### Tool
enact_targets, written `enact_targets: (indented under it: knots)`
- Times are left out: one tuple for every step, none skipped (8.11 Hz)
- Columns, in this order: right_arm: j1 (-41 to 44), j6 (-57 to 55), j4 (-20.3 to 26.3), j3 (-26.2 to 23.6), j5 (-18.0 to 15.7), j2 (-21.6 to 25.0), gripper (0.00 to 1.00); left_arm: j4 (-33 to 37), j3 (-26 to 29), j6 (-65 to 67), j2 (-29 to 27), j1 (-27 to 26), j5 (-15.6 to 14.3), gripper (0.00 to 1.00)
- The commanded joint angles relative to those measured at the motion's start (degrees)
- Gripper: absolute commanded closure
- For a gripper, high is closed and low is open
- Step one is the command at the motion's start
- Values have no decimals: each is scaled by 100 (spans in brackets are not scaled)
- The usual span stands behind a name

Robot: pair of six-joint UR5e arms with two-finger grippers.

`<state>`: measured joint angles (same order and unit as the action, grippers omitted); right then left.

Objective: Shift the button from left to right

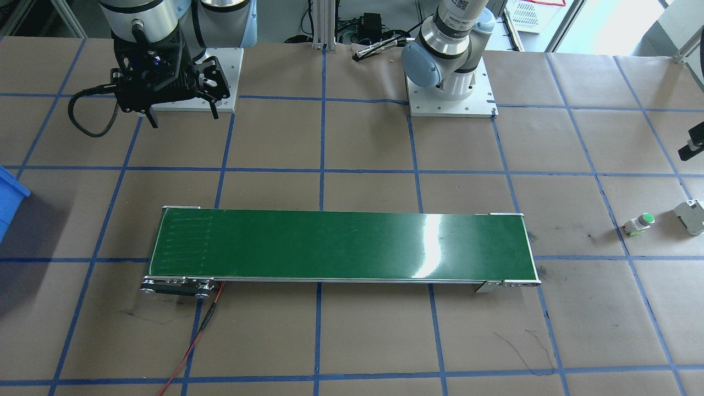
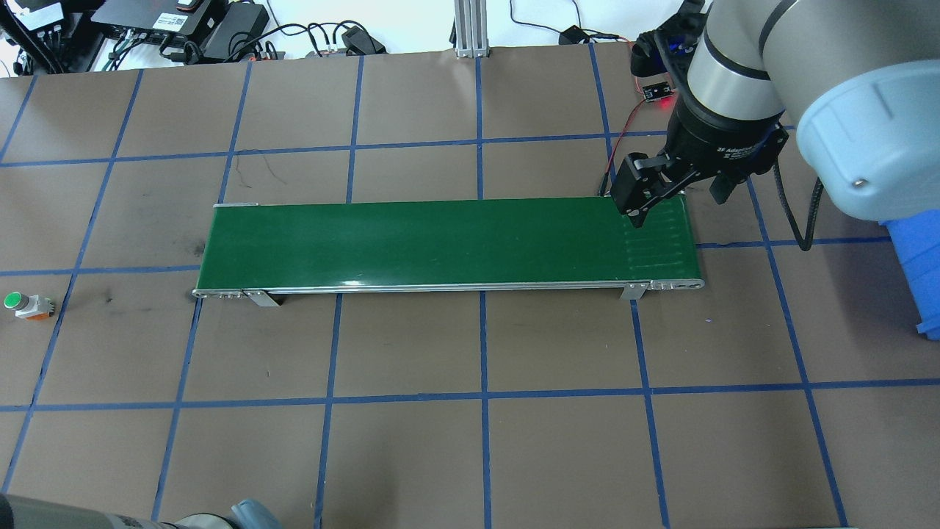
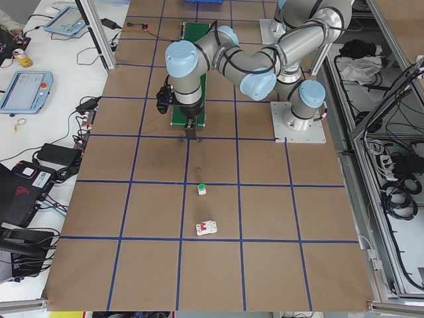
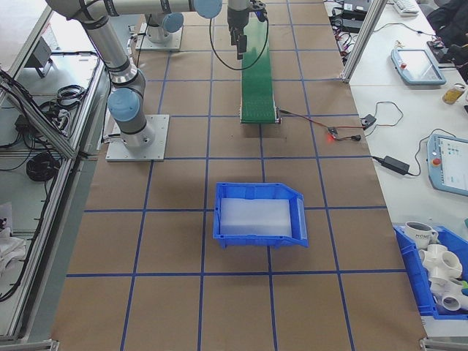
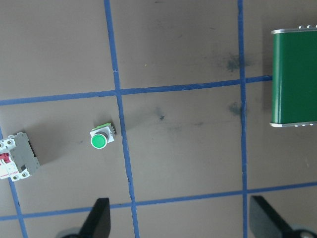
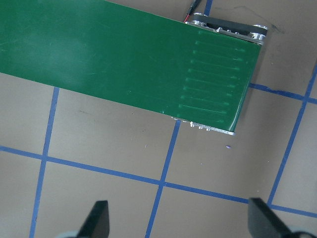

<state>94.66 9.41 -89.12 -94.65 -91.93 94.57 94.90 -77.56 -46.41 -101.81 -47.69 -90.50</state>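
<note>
The button has not been picked up yet.

The button (image 5: 101, 140) sits on the table at the left, past the belt's (image 2: 440, 242) end; the left gripper (image 5: 178, 218) hangs above it, wide open and empty, and must come down. Farther right, the right gripper (image 2: 679, 195) waits open.

In the overhead view the left arm is cut off at the bottom edge, and its pincer (image 5: 178, 218) shows only two fingertips in the wrist view. The blue bin (image 1: 10, 198) is cropped at the front view's edge. The grey part (image 5: 17, 157) is cut by the frame.
</note>
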Motion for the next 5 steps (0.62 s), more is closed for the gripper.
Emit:
enact_targets:
  knots:
    - [0,0,0,-1,0,0,0,-558,-180,-52,-575,399,-12,0]
    - [0,9,0,-1,0,0,0,-603,-372,-26,-812,584,-3,0]
    - [0,0,0,-1,0,0,0,-778,-591,-52,-962,812,6,0]
    - [0,0,0,-1,-9,0,0,-1319,-811,-70,-1024,866,-3,0]
    - [0,0,9,-1,-9,0,0,-1881,-1022,-79,-1208,875,-90,0]
